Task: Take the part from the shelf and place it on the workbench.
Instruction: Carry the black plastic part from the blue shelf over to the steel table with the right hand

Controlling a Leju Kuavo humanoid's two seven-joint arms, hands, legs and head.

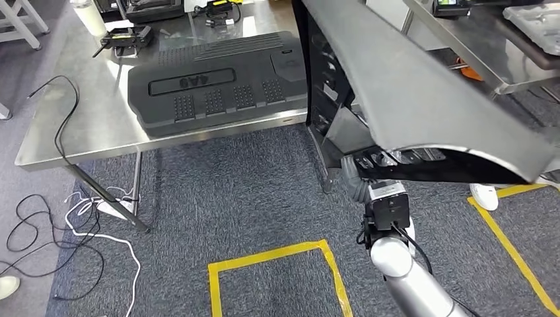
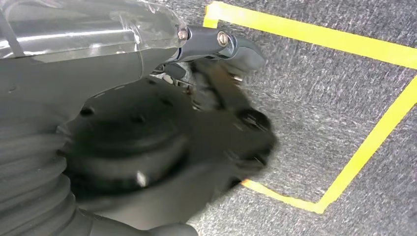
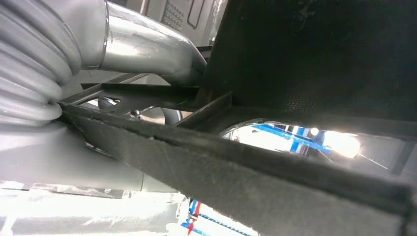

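1 long grey part (image 1: 422, 99), tilted, held by right hand (image 1: 370, 173), beside workbench (image 1: 99, 125)

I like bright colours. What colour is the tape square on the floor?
Yellow. The tape on the grey carpet shows best in the left wrist view.

Matt dark plastic part (image 1: 422, 86), brushed reflective steel workbench (image 1: 86, 125), rough grey carpet (image 1: 251, 191).

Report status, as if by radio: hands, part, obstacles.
Right hand under the grey part, gripping it. Left hand blurred, state unclear. Black moulded panel already occupies workbench.
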